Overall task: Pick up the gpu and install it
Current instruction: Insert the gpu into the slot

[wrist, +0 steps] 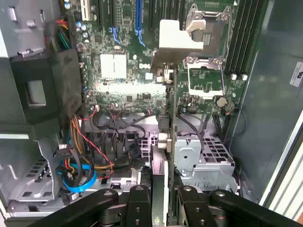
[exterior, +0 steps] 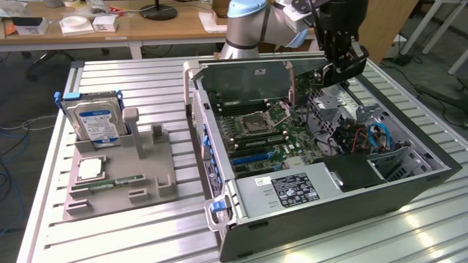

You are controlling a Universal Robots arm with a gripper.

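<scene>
Gripper [wrist: 162,205] pinches gpu [wrist: 166,118] edge-on, held above mobo [wrist: 116,28] inside open PC case [exterior: 307,230], not seated yet; risk: thin card could tilt in the grip, so bracket [wrist: 177,35] snags cables [wrist: 78,137] or edge misses the PCIe slot [exterior: 250,158].

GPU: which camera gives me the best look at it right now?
The wrist view: the gpu runs edge-on between the jaws, its silver bracket seen against the motherboard. In the exterior view, its upright bracket and some of its green board show beside the gripper above the case.
</scene>
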